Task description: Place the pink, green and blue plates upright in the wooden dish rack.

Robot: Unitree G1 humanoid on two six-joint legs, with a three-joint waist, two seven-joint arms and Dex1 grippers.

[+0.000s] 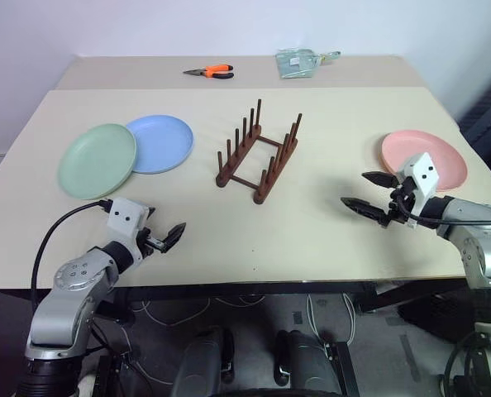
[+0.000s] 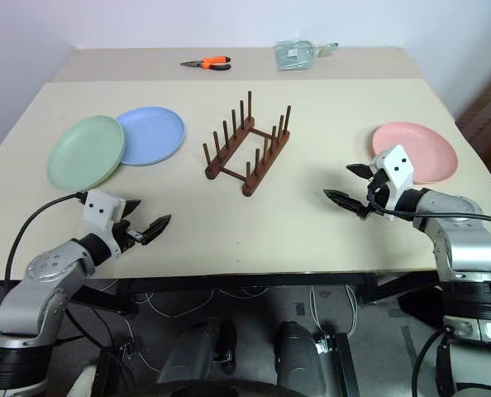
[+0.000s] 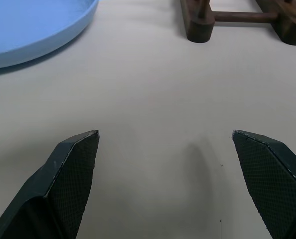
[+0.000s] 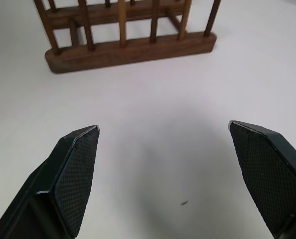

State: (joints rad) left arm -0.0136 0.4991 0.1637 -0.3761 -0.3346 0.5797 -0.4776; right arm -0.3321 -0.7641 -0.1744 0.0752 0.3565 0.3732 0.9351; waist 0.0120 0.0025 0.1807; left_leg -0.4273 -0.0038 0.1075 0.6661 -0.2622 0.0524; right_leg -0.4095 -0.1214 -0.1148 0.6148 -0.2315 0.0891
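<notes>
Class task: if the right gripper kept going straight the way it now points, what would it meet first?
Probably the wooden dish rack: it stands ahead of the open right gripper, with bare table between. Since the gripper tilts slightly downward, it might touch the table first.

No readable txt or labels anywhere

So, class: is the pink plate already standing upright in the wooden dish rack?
No. The pink plate lies flat on the table near the right gripper, and the wooden dish rack holds nothing.
</notes>
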